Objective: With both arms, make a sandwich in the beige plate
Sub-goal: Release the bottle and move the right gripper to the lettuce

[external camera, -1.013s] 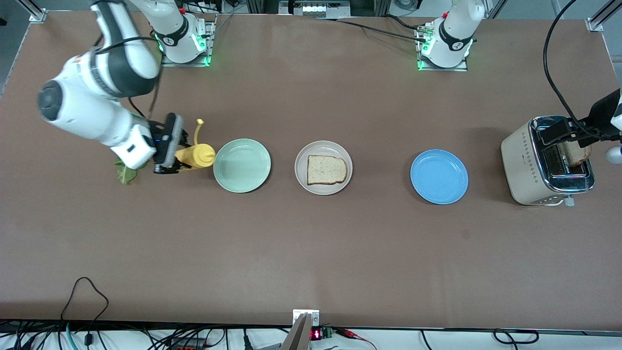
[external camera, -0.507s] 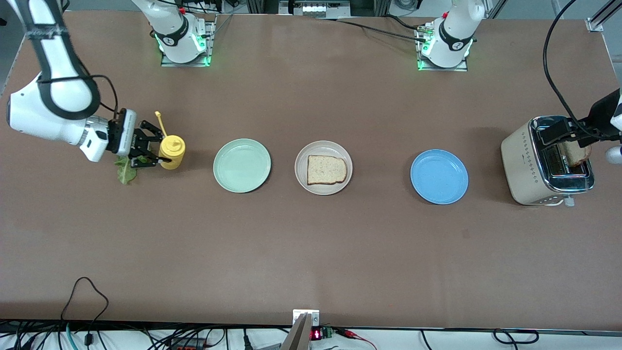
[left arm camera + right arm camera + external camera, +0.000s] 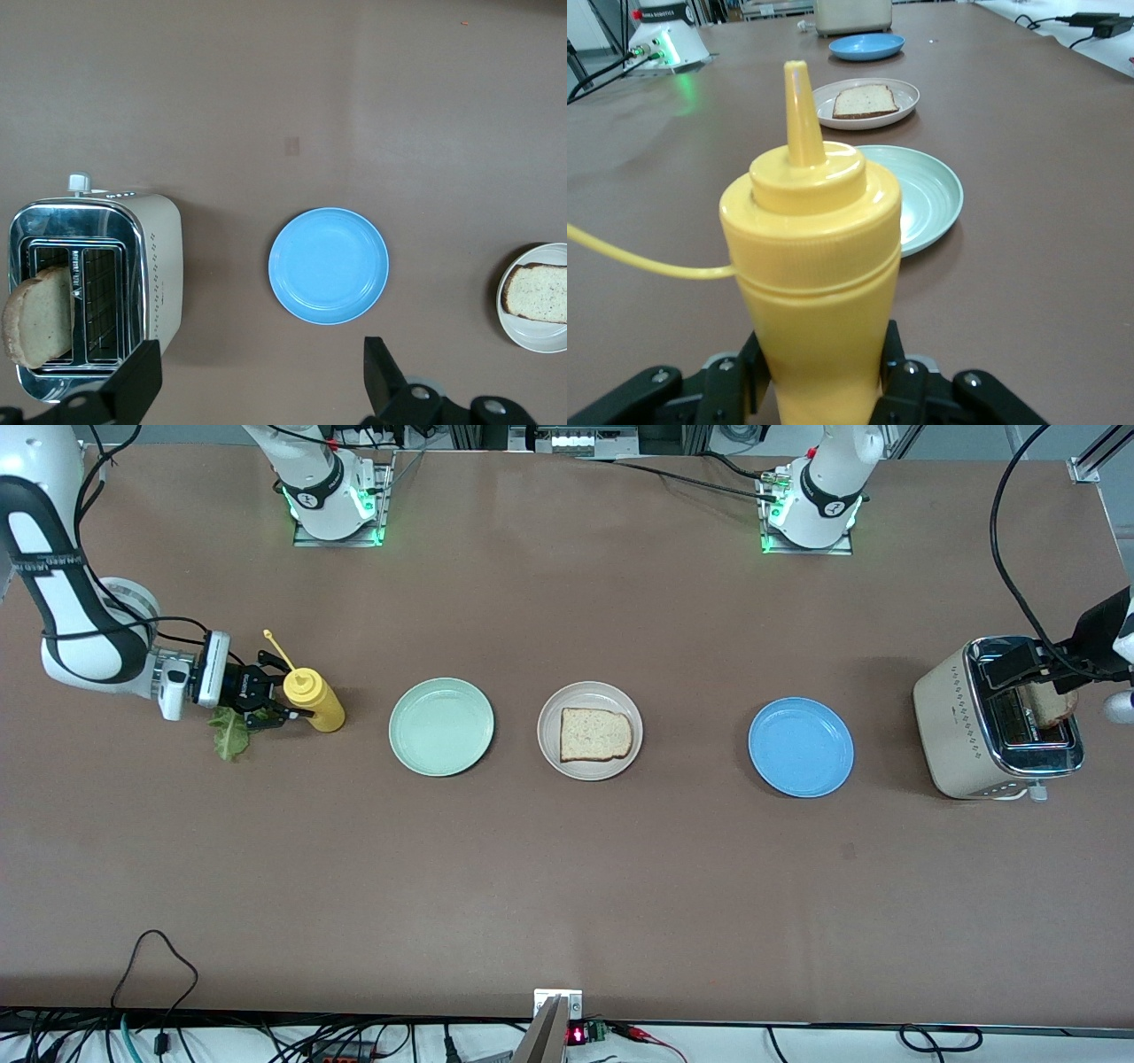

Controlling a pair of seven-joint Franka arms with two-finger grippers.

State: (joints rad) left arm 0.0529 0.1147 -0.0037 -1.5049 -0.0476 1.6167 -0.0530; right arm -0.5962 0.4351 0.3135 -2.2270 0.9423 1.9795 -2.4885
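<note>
One bread slice [image 3: 595, 734] lies on the beige plate [image 3: 554, 755] at mid-table; both show in the left wrist view (slice [image 3: 538, 292], plate [image 3: 518, 329]) and the right wrist view (slice [image 3: 864, 101], plate [image 3: 904, 97]). A second slice [image 3: 1050, 707] stands in the toaster [image 3: 961, 726], as the left wrist view shows [image 3: 37, 317]. A green lettuce leaf [image 3: 229, 734] lies on the table under my right gripper [image 3: 270, 701]. That gripper is shut on an upright yellow squeeze bottle [image 3: 314, 698], seen close up [image 3: 811, 266]. My left gripper [image 3: 1050, 666] hangs open and empty high over the toaster [image 3: 155, 266].
A mint-green plate [image 3: 441, 726] lies between the bottle and the beige plate. A blue plate [image 3: 800, 747] lies between the beige plate and the toaster. A black cable runs over the toaster toward the table's corner at the left arm's end.
My right arm swung toward its end of the table, carrying the yellow bottle away from the mint-green plate and turning it upright. The left arm has not moved.
</note>
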